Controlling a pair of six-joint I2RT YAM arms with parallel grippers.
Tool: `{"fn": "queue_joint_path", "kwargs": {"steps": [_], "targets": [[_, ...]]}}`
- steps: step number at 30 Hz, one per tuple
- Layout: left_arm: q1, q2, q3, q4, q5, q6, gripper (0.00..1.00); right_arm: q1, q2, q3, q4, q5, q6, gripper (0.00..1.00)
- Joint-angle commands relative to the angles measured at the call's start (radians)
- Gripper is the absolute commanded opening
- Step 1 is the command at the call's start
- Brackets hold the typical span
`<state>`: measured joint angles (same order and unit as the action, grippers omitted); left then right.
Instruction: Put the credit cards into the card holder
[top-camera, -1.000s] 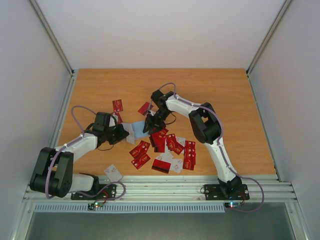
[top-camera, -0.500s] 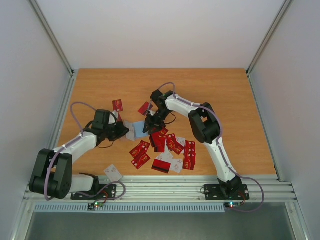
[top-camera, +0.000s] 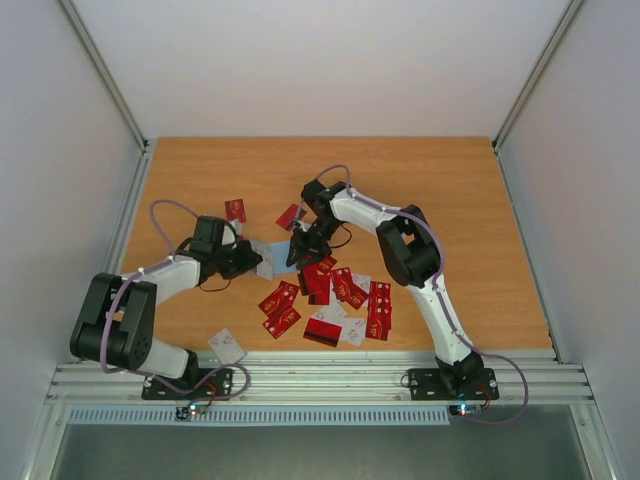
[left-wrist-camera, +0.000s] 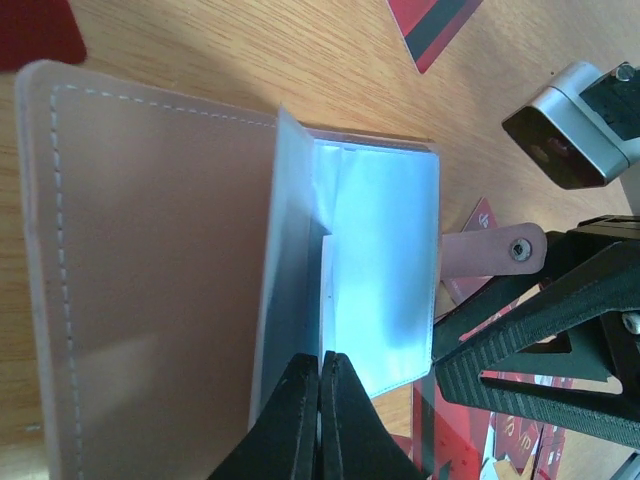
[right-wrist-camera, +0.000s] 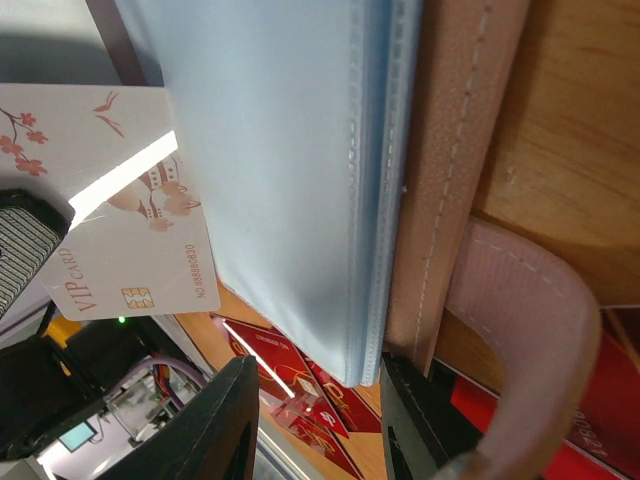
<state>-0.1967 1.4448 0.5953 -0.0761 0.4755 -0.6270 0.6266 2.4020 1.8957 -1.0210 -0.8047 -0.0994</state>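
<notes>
Left gripper (left-wrist-camera: 320, 358) pinches credit card; right gripper (right-wrist-camera: 315, 385) clamps card holder edge; credit card (right-wrist-camera: 130, 250) reads "VIP CARD".

A pale rectangular plastic card with pink blossom print (right-wrist-camera: 120, 230), just left of the right gripper (right-wrist-camera: 318, 375), read "VIP CARD". Its small number line began "NO", with the digits unclear.

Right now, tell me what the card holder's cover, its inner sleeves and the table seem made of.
Card holder cover: tan leather or imitation, matte, with white edge stitching. Inner sleeves: clear, slightly frosted plastic film, glossy, with welded seams. Table: wood-grain surface, possibly laminate; cannot tell.
</notes>
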Motion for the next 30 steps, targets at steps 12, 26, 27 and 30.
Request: {"fn": "queue_joint_path", "kwargs": {"steps": [12,26,27,30], "targets": [[0.010,0.053,0.046,0.093,0.044,0.068,0.00,0.003,0.046,0.010,-0.028,0.039,-0.023,0.35],[0.068,0.153,0.064,0.163,0.181,0.110,0.00,0.001,0.052,0.009,-0.031,0.038,-0.026,0.35],[0.068,0.156,0.065,0.164,0.185,0.113,0.00,0.001,0.054,0.009,-0.031,0.037,-0.026,0.35],[0.068,0.158,0.064,0.173,0.199,0.112,0.00,0.001,0.055,0.009,-0.029,0.036,-0.025,0.35]]}}
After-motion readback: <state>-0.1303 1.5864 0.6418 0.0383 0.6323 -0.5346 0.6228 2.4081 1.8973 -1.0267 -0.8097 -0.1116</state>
